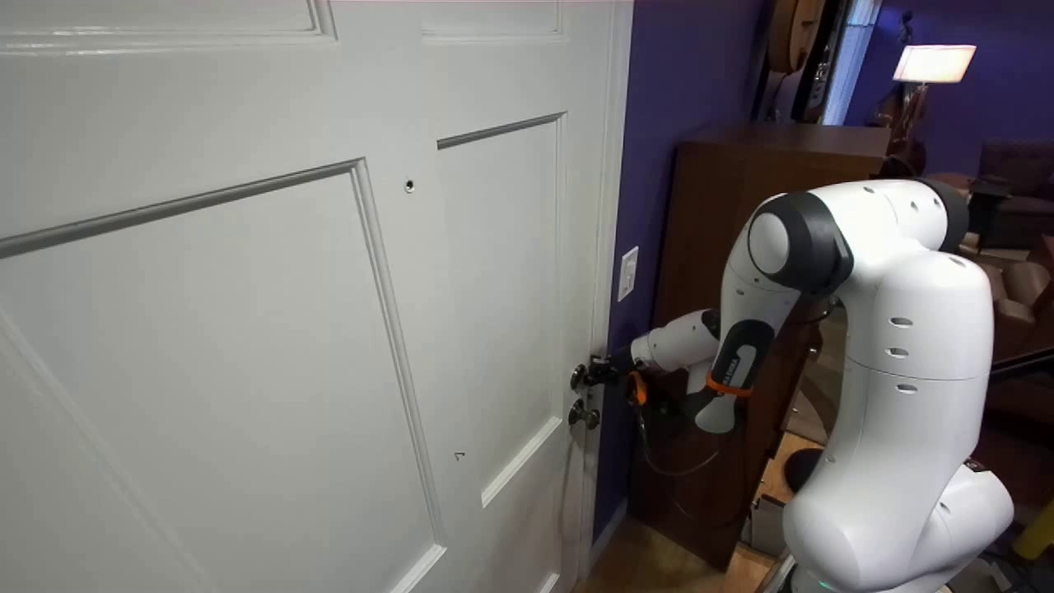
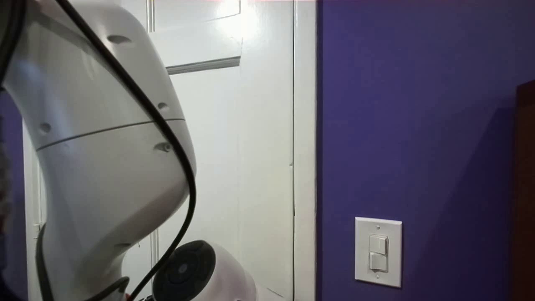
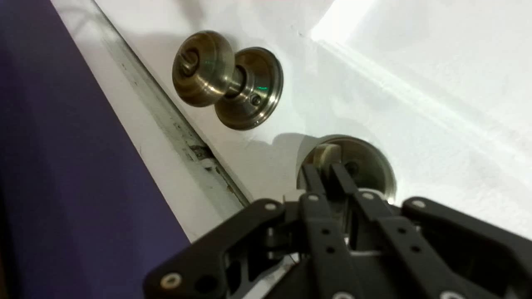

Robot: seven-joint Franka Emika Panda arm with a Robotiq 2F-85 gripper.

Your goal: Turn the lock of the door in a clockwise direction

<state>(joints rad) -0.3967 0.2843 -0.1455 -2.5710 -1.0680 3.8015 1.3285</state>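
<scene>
The white panelled door point(image 1: 247, 371) fills the left of an exterior view and also shows behind the arm in an exterior view point(image 2: 267, 125). The lock point(image 1: 577, 377) is a small metal turn knob on a round plate near the door's edge. In the wrist view the top of the lock's turn piece point(image 3: 331, 153) sticks out beyond my fingertips. My gripper point(image 3: 322, 169) has its two black fingers close together, one on each side of the turn piece, and appears shut on it. The fingers hide the lower part of the lock. Neither the lock nor the gripper can be made out in an exterior view dominated by the arm.
A round door knob point(image 3: 203, 68) sits just below the lock point(image 1: 583, 414). The door frame point(image 2: 305, 146) and purple wall point(image 2: 418, 125) are beside it, with a light switch point(image 2: 378, 252). A dark brown cabinet point(image 1: 700, 206) stands behind the arm point(image 1: 914, 329).
</scene>
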